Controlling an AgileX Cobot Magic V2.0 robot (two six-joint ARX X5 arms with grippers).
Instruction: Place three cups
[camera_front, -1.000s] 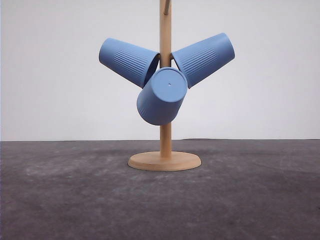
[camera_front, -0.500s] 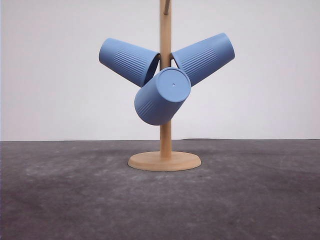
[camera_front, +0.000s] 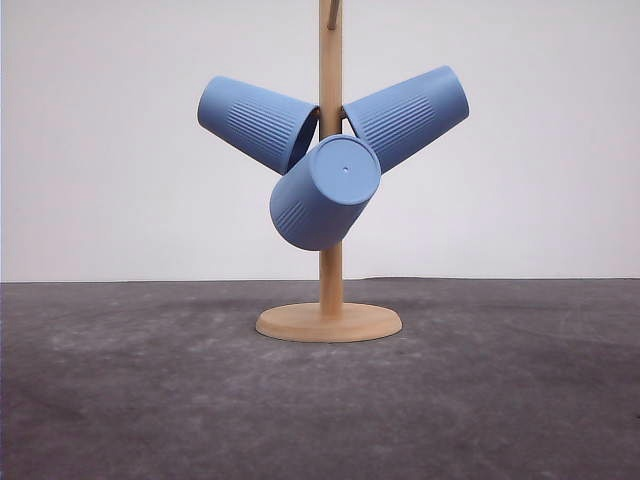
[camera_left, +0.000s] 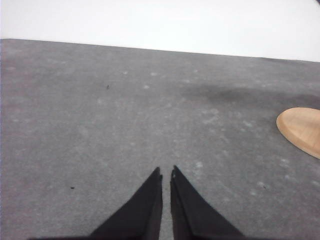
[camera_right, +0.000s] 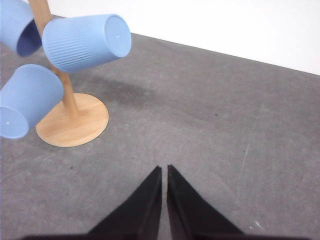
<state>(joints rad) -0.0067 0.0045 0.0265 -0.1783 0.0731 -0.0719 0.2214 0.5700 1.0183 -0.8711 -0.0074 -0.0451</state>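
with all three cups (camera_front: 325, 150) hanging on the wooden stand (camera_front: 329, 322) mid-table, pretty much done. best to keep left gripper (camera_left: 166, 172) and right gripper (camera_right: 164, 169) pressed together, empty, over the mat (camera_front: 500, 400), clear of the stand.

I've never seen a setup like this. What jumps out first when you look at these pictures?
Three matte blue ribbed tumblers hang on a pale wooden peg stand at the middle of the dark grey table: the left cup and the right cup angle outward, and the front cup points its flat base at the camera. Both black tools, the left tool and the right tool, are shut and empty over bare table.
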